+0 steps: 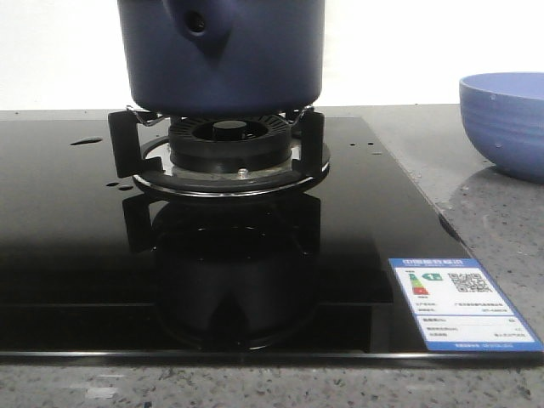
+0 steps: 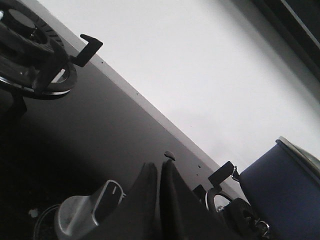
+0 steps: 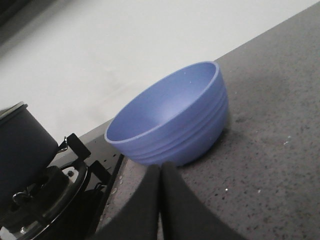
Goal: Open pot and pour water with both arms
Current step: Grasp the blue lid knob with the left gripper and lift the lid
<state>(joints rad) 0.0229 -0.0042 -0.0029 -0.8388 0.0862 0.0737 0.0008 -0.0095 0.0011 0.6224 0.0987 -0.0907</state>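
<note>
The dark navy pot [image 1: 221, 55] stands on the burner's black grate [image 1: 223, 144] at the back middle of the cooktop, its handle stub with a round hole [image 1: 197, 23] facing me. Its top is cut off in the front view. Water shows as small droplets [image 1: 85, 141] on the black glass left of the burner. In the left wrist view the pot [image 2: 282, 192] carries a pale rim on top, and my left gripper [image 2: 160, 167] is shut and empty, well short of it. My right gripper [image 3: 161, 169] is shut and empty just in front of the bowl. The pot [image 3: 20, 145] sits off to its side.
A lighter blue ribbed bowl [image 1: 507, 123] rests on the grey speckled counter right of the cooktop. A silver control knob [image 2: 90, 210] lies close beside the left fingers. A second burner [image 2: 35, 55] sits farther along the glass. An energy label [image 1: 463, 304] marks the cooktop's near right corner.
</note>
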